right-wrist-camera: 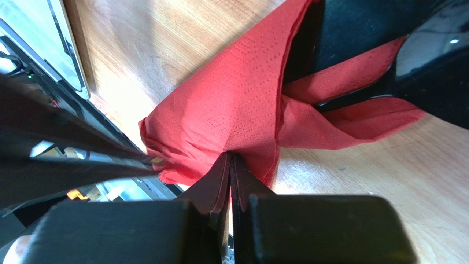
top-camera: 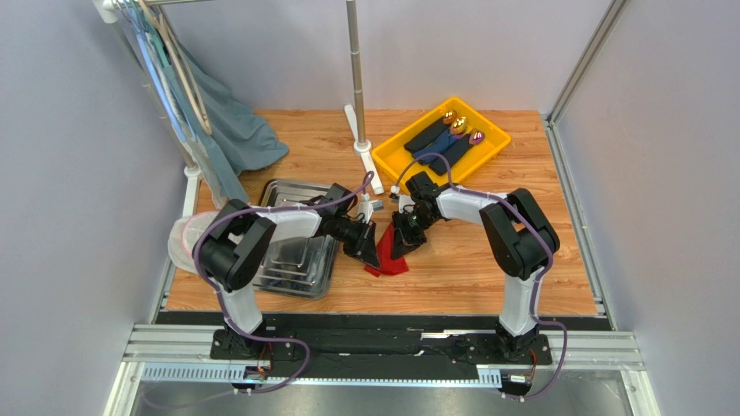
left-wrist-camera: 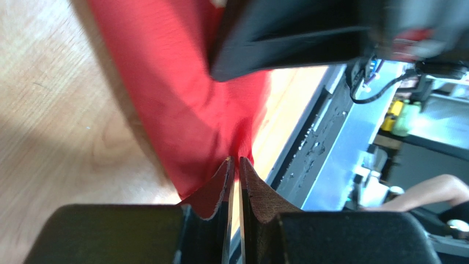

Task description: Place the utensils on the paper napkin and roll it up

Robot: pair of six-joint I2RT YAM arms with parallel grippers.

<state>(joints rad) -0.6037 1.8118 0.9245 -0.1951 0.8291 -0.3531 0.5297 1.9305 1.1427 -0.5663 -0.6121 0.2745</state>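
The red paper napkin (top-camera: 395,260) lies crumpled and partly folded on the wooden table between both grippers. My right gripper (right-wrist-camera: 231,157) is shut on a bunched edge of the napkin (right-wrist-camera: 231,104). My left gripper (left-wrist-camera: 235,160) has its jaws a narrow slit apart, with the napkin (left-wrist-camera: 187,104) at their tips; I cannot tell whether it still grips the paper. In the top view the left gripper (top-camera: 366,250) and the right gripper (top-camera: 405,236) almost meet. A dark glossy strip (right-wrist-camera: 352,100) shows between two red folds; whether it is one of the utensils is unclear.
A steel tray (top-camera: 300,260) sits just left of the napkin, under the left arm. A yellow bin (top-camera: 399,160) with dark rolled napkins stands at the back right. A white stand pole (top-camera: 358,104) rises behind the grippers, and cloth hangs at the far left (top-camera: 234,121).
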